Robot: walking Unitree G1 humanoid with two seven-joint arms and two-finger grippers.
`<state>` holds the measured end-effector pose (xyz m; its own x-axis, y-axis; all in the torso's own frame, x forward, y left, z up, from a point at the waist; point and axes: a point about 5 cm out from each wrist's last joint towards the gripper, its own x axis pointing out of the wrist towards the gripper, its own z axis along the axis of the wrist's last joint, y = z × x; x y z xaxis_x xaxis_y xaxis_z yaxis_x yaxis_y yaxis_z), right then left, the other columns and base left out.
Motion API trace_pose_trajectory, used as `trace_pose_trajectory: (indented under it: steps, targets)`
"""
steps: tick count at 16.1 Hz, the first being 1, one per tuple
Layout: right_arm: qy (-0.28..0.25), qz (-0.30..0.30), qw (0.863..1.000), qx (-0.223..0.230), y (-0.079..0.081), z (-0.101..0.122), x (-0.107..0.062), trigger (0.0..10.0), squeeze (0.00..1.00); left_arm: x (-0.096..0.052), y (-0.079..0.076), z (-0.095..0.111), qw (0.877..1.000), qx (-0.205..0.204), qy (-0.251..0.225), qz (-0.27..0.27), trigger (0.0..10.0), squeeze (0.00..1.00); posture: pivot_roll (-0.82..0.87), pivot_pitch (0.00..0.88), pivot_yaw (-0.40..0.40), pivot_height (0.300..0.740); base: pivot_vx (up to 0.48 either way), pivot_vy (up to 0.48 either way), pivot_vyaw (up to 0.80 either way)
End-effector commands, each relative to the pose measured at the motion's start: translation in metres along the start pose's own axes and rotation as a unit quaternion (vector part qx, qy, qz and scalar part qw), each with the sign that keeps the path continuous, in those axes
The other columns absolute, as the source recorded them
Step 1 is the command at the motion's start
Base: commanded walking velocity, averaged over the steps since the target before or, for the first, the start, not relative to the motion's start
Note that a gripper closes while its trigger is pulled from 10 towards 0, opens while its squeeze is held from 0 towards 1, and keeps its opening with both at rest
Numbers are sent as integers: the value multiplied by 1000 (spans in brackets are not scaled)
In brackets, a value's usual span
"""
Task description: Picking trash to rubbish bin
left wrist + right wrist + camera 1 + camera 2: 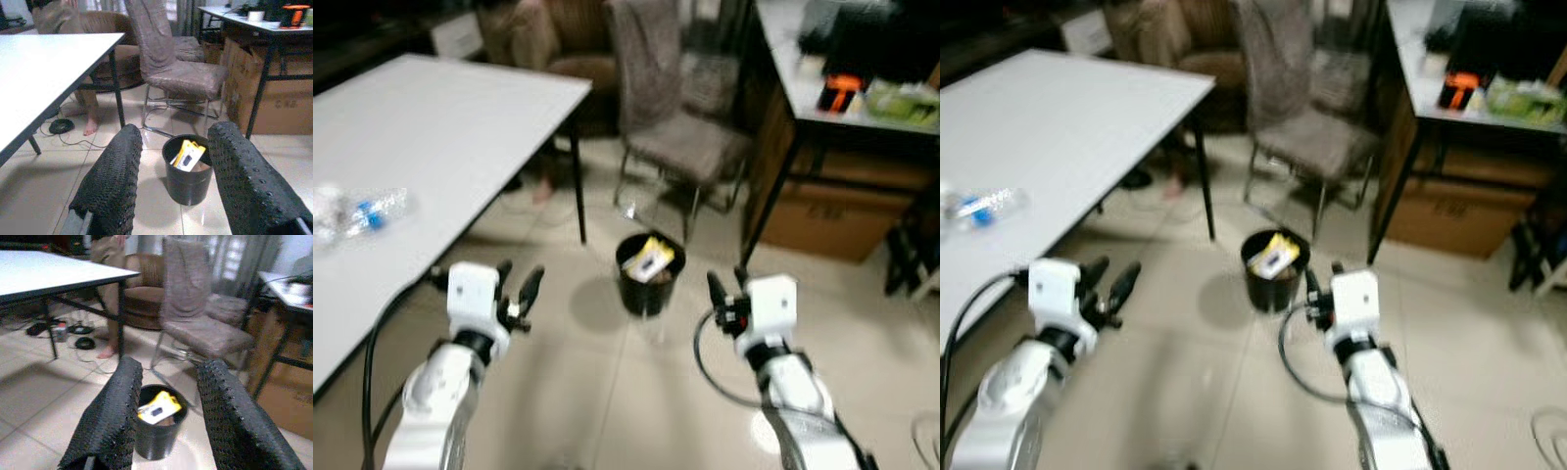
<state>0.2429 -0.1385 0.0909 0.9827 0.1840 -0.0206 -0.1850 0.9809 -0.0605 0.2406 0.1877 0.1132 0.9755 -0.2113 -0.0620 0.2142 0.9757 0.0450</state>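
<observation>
Our left tool and right tool sit low in the frame, both with fingers apart and holding nothing. The black bin stands on the floor at the centre, a yellow packet already inside. A crumpled plastic bottle lies on the white tabletop at the left edge. We judge we should turn left and bring the left tool squarely over the bottle's middle before closing.

Through my right claw, fingers parted with nothing between, I see the black bin on the tiled floor, yellow packet inside, chair behind.
</observation>
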Motion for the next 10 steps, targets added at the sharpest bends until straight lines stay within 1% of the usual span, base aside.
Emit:
trace_pose_trajectory:
  steps: [1, 2, 3, 4, 5, 6, 8, 9, 10]
  targets:
    - [8, 9, 1000, 13, 2, -1, 3, 10000, 0, 0, 2, 5, 1000, 6, -5, 3, 10000, 0, 5, 0, -24, 740, -274, 0, 0]
    - [22, 17, 1000, 15, 3, -4, 4, 10000, 0, 0, 3, 5, 1000, 6, -6, 6, 10000, 0, 8, 0, -26, 740, 0, 0, 0]
    - [36, 27, 999, -3, 6, -7, 6, 10000, 0, -1, 6, 6, 1000, -1, -10, 21, 10000, 0, 11, 0, -26, 740, 0, 0, 0]
    - [36, 32, 999, -22, 7, -6, 7, 10000, 0, -1, 8, 7, 999, -4, -13, 31, 10000, 0, 11, 0, -30, 740, 0, 0, 0]
    - [33, 41, 998, -40, 8, -3, 10, 10000, 0, 1, 11, 9, 999, 2, -18, 40, 10000, 0, 13, 0, -29, 740, 0, 0, 800]
    - [29, 49, 998, -40, 10, -1, 12, 10000, 0, 4, 11, 12, 999, 10, -22, 40, 10000, 0, 11, 0, -28, 740, 0, 0, 800]
    - [21, 46, 998, -32, 10, 2, 13, 10000, 0, 5, 11, 11, 999, 8, -21, 42, 10000, 0, 12, 0, -20, 740, 0, 0, 800]
    - [13, 46, 998, -32, 10, 6, 16, 10000, 0, 8, 10, 11, 999, 24, -17, 36, 10000, 0, 16, 0, -18, 740, 0, 0, 800]
    - [8, 49, 998, -36, 11, 9, 21, 10000, 0, 14, 9, 14, 998, 43, -21, 28, 10000, 0, 24, 0, -10, 740, 0, 0, 800]
